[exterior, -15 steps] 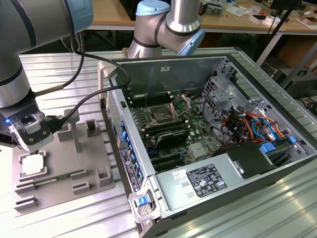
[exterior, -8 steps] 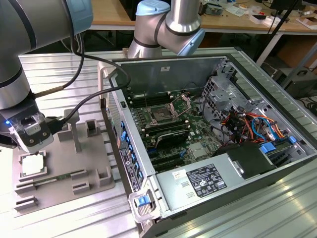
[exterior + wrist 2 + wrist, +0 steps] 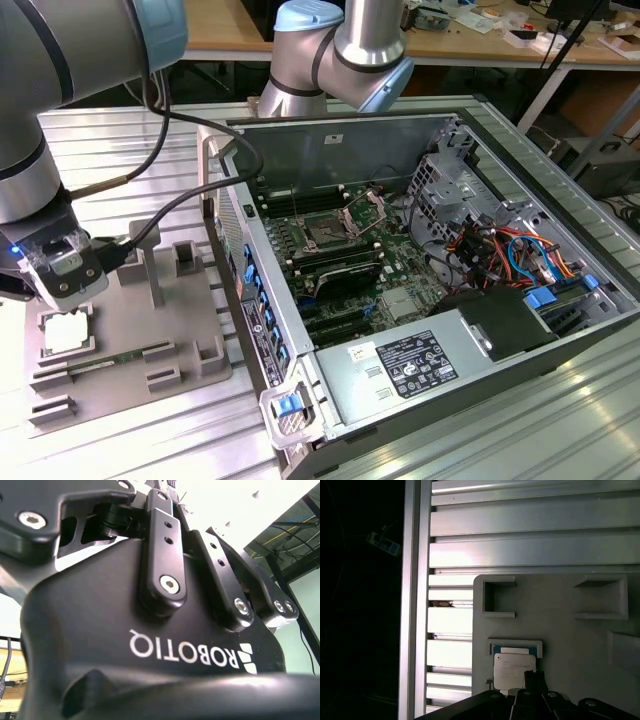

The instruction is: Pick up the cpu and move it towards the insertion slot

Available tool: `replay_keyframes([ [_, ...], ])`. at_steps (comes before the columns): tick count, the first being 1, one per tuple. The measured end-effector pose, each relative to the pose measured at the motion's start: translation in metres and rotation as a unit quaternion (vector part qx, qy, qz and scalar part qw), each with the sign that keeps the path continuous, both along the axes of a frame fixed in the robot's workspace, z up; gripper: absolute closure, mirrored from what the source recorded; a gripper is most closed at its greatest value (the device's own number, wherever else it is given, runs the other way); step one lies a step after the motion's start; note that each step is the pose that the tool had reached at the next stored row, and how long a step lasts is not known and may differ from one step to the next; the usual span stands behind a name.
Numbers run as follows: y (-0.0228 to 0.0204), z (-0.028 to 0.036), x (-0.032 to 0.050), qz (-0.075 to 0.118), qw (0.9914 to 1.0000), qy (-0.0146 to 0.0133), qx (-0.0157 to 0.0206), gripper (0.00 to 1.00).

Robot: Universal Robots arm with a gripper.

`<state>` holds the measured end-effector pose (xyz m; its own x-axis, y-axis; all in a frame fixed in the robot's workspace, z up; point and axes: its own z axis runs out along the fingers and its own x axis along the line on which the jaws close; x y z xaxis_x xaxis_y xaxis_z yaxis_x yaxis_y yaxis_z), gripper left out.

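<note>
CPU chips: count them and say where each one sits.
1. The cpu lies flat in a recess of the grey tray, at the exterior view's left, outside the computer case. More could be hidden inside it.

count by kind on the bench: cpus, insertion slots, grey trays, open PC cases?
cpu: 1, on the tray
insertion slot: 1, inside the case
grey tray: 1
open PC case: 1
Total: 4
</note>
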<state>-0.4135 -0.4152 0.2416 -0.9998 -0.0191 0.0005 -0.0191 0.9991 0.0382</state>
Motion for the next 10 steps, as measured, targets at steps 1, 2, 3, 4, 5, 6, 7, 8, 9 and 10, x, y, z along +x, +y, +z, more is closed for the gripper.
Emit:
replay_keyframes([
  [1,-0.0001,-0.0002,-0.0001,0.000,1.00000,0.0000,0.0000,0.89],
  [2,-0.0003,-0.0003,-0.0001,0.000,1.00000,0.0000,0.0000,0.89],
  [3,-0.0004,-0.0006,-0.0001,0.000,1.00000,0.0000,0.0000,0.89],
  [4,-0.0006,-0.0009,-0.0002,0.000,1.00000,0.0000,0.0000,0.89],
  [5,-0.0008,-0.0012,-0.0003,0.000,1.00000,0.0000,0.0000,0.89],
  [6,-0.0010,-0.0013,-0.0003,0.000,1.00000,0.0000,0.0000,0.89],
  [7,-0.0011,-0.0014,-0.0003,0.000,1.00000,0.0000,0.0000,0.89],
  [8,-0.0011,-0.0016,-0.0003,0.000,1.00000,0.0000,0.0000,0.89],
  [9,-0.0012,-0.0017,-0.0004,0.000,1.00000,0.0000,0.0000,0.89],
  [10,-0.0013,-0.0018,-0.0004,0.000,1.00000,0.0000,0.0000,0.89],
])
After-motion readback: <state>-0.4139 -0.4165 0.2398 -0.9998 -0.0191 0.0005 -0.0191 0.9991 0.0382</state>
